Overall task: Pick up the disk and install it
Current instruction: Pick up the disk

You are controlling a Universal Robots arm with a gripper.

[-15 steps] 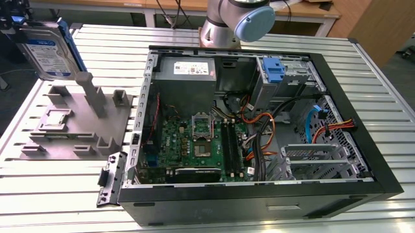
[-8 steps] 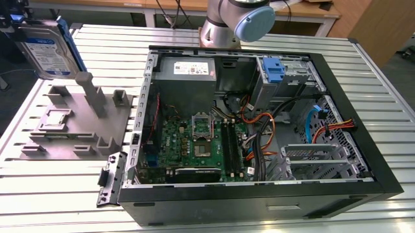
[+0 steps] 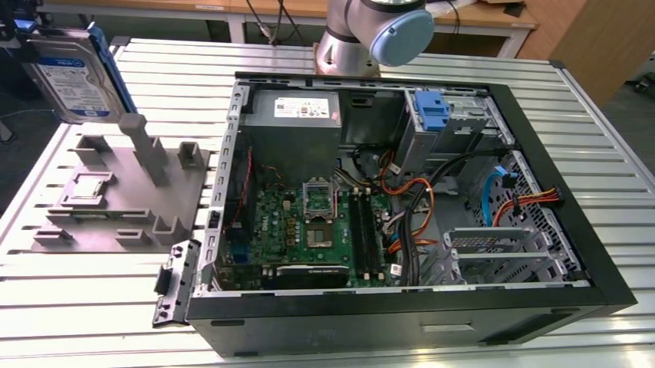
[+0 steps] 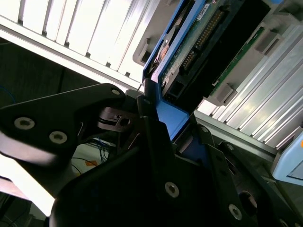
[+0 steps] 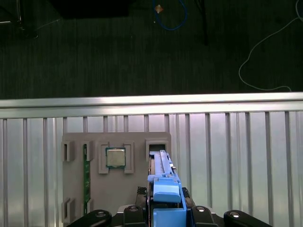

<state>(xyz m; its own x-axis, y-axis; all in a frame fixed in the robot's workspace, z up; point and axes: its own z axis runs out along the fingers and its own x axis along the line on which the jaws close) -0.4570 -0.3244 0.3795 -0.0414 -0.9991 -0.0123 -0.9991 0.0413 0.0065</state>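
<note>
Your gripper is clamped on the disk by its blue frame. The disk hangs on edge above the grey fixture, which is beside the open computer case, on the exterior view's left.

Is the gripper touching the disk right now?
Touching: in the second wrist view the gripper clamps the disk by its blue carrier frame.

The disk is silvery metal with a glossy label, framed in smooth blue plastic. The table is ribbed, shiny metal. The fixture on it looks like matt grey plastic.
</note>
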